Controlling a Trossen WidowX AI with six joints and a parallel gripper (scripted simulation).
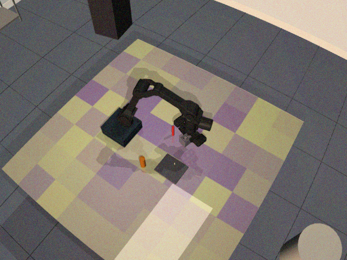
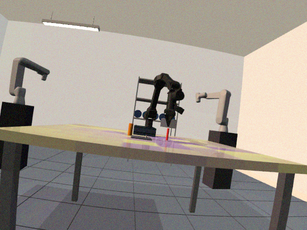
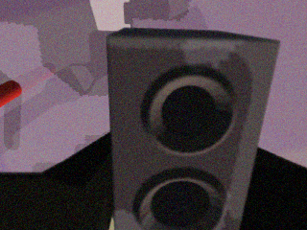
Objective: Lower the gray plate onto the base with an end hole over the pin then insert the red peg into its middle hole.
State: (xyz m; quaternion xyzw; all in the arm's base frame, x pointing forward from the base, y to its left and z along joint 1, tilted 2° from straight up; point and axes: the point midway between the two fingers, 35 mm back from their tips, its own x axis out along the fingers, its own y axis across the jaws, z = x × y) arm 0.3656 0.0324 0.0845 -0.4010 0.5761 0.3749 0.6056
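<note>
My gripper [image 1: 188, 137] [image 2: 169, 123] [image 3: 167, 138] is shut on the gray plate [image 1: 183, 140] [image 2: 163, 122] [image 3: 127, 96], held in the air above the table. Two of the plate's round holes show in the wrist view; its lower part is cut off. The dark square base [image 1: 169, 171] [image 2: 137, 137] lies on the table, with a small pale pin [image 1: 174, 163] [image 2: 146, 135] standing up from it. The plate is off to one side of the base, higher than it. The red peg [image 1: 172, 130] [image 2: 167, 134] [image 3: 9, 93] stands upright on the table near the plate.
An orange cylinder [image 1: 142, 161] [image 2: 130, 129] stands beside the base, on the side toward the arm's mounting box [image 1: 121, 130] [image 2: 144, 131]. A shelf rack and two light gray arms on dark pedestals stand in the background, beyond the table.
</note>
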